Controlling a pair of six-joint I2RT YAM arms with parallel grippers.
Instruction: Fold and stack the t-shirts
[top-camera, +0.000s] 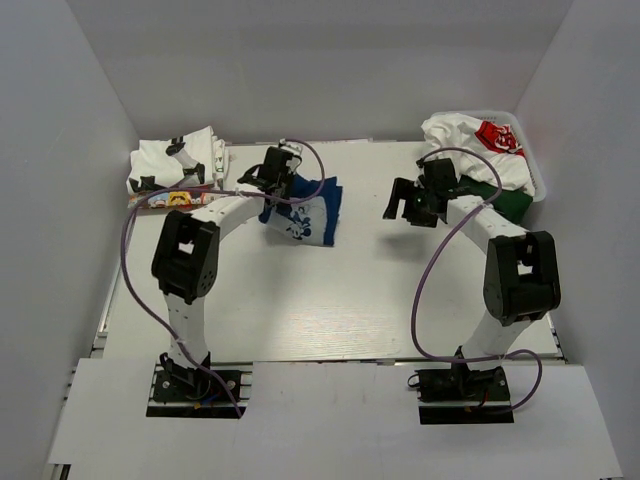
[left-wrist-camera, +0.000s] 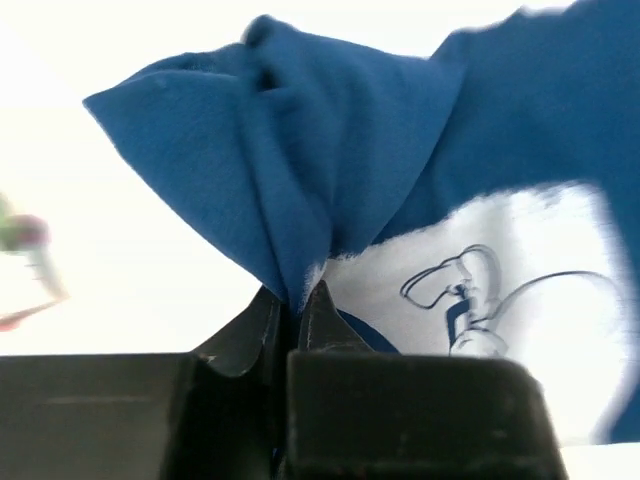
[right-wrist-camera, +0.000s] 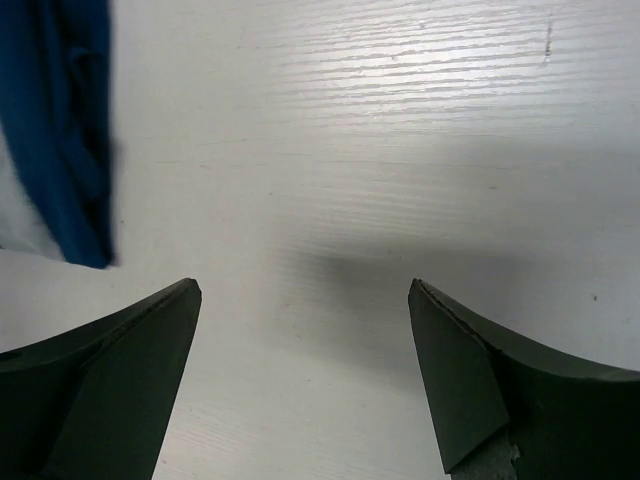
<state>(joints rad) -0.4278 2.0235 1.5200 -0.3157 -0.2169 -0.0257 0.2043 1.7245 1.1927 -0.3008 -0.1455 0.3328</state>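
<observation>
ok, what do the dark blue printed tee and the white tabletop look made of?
Dark blue printed t-shirt: soft matte knit cloth, likely cotton; bunches into limp folds. White tabletop: board, probably laminate or painted wood; faint grain lines, slight sheen.

The flat white wood-grain table has three items on or above it; a dark blue cloth t-shirt with a white printed panel is held in the left gripper, left of centre. A stack of folded white cloth t-shirts with cartoon prints occupies the far left corner; a white plastic basket stands at the far right corner.
</observation>
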